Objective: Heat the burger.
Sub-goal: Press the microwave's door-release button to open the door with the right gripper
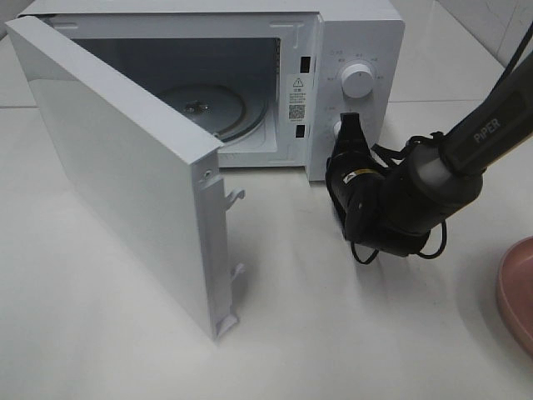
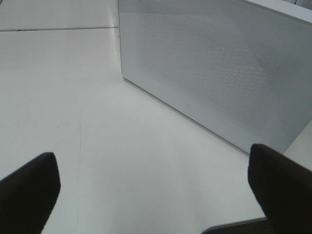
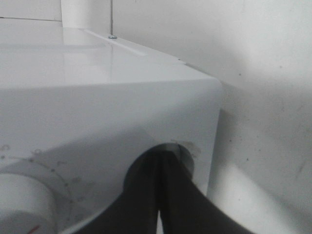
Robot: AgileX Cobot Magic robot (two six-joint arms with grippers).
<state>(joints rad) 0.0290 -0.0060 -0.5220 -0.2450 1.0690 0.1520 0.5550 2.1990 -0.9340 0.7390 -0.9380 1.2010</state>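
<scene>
The burger is out of view in every frame. The white microwave (image 1: 360, 33) stands at the back with its door (image 1: 108, 167) swung wide open, and the glass turntable (image 1: 204, 104) inside is bare. My right gripper (image 1: 348, 125) is shut, its tips pressed against the lower round button (image 3: 184, 152) of the control panel, just below the upper dial (image 1: 356, 81). In the right wrist view the two fingers (image 3: 146, 204) meet with nothing between them. My left gripper (image 2: 153, 185) is open and empty, facing the outer face of the door (image 2: 219, 68).
A pink plate (image 1: 518, 287) shows only its rim at the right edge of the table. The open door juts far out toward the front left. The white tabletop (image 1: 333, 333) runs in front of the microwave.
</scene>
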